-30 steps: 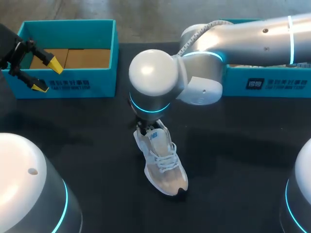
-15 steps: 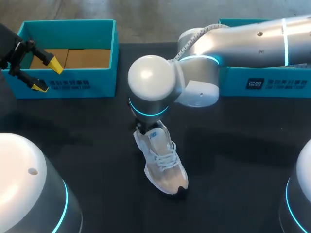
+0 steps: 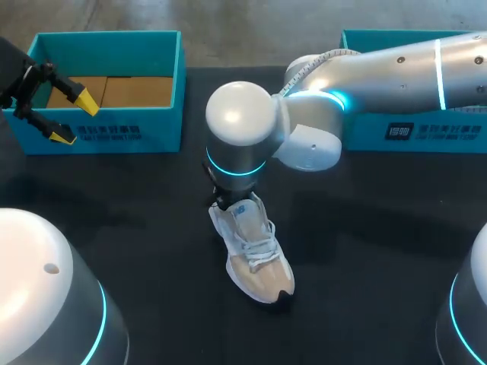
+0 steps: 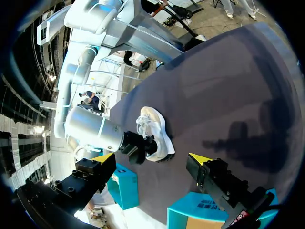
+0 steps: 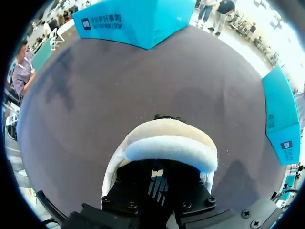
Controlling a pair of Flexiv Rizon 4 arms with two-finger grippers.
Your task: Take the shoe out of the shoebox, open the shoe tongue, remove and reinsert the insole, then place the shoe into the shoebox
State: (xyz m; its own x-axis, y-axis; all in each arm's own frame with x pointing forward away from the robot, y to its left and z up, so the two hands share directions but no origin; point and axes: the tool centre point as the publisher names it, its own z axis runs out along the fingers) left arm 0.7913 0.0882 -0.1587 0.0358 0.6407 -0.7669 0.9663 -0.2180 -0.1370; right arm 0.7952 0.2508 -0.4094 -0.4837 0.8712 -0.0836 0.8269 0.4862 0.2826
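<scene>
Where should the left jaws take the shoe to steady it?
Likely across the toe end of the shoe, coming down from the left. It stands upright on its sole with the toe end free, while the right gripper sits at the heel.

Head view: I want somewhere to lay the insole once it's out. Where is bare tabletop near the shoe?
Bare table lies right of the shoe, up to the right shoebox. Another patch lies left of the shoe, up to the left shoebox. Crowded: the shoe's heel end, under the right arm, and the left gripper by the left shoebox.
</scene>
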